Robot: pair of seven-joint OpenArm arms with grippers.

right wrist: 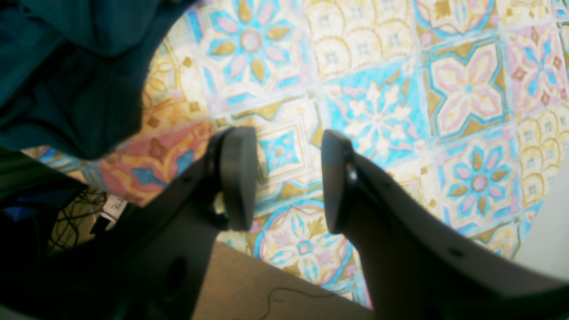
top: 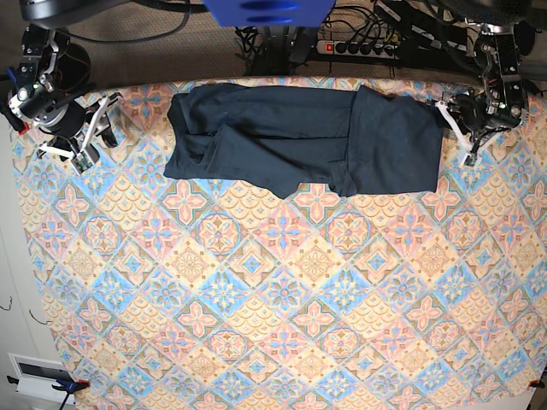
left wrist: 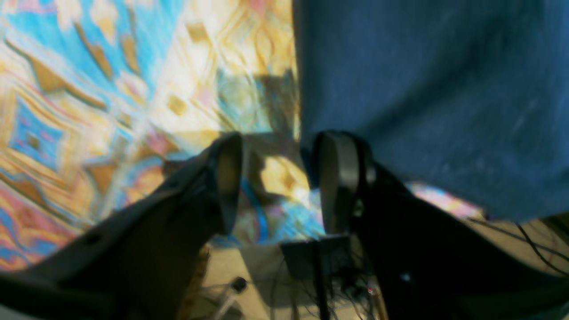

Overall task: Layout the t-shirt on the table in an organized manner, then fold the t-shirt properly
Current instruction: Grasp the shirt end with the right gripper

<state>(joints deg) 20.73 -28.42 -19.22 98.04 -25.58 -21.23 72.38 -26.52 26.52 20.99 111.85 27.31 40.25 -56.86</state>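
Observation:
The dark navy-teal t-shirt (top: 299,137) lies along the far edge of the table (top: 282,290), its body creased and partly folded over itself. My left gripper (top: 455,133) stands open just off the shirt's right-hand edge. In the left wrist view its gripper (left wrist: 284,182) holds nothing, and the t-shirt (left wrist: 426,98) hangs over the table edge beside the right finger. My right gripper (top: 92,133) is open to the left of the shirt, a little apart from it. In the right wrist view that gripper (right wrist: 289,178) is empty over the table (right wrist: 400,111), with the t-shirt (right wrist: 66,80) at the top left.
A power strip and cables (top: 359,43) lie on the floor behind the table. The table's far edge runs under both grippers, with floor and wires (left wrist: 311,275) below it. A white box (top: 34,374) sits at the lower left corner.

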